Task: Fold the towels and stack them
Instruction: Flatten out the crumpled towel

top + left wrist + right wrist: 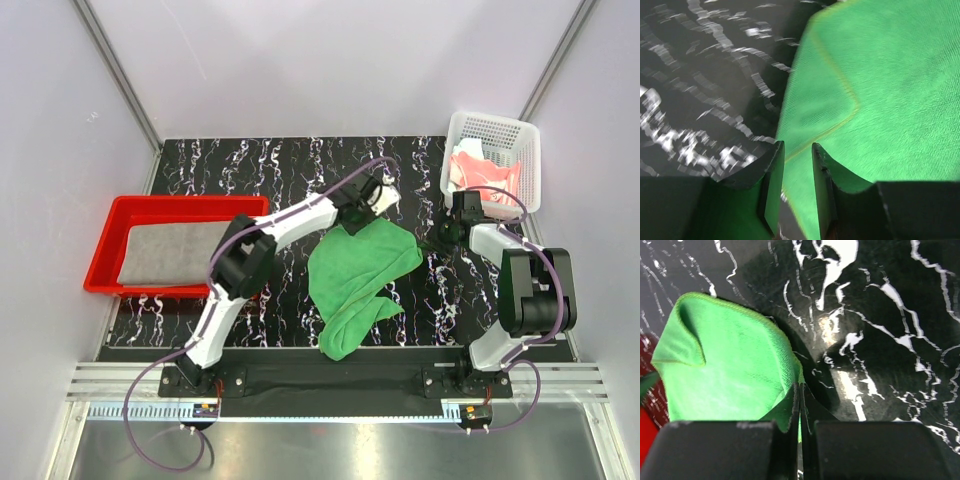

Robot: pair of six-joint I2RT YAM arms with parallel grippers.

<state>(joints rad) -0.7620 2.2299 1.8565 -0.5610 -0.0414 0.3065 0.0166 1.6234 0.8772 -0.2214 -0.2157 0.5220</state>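
On the black, streaky table (260,160), the left gripper (797,165) has its jaws a little apart over the edge of the green towel (360,265). The right gripper (800,405) pinches a corner of it tight. It lies crumpled mid-table. A grey towel (170,250) lies in the red tray (108,240), and a pink towel (480,170) in the white basket (500,128). Pale walls (300,60) stand around.
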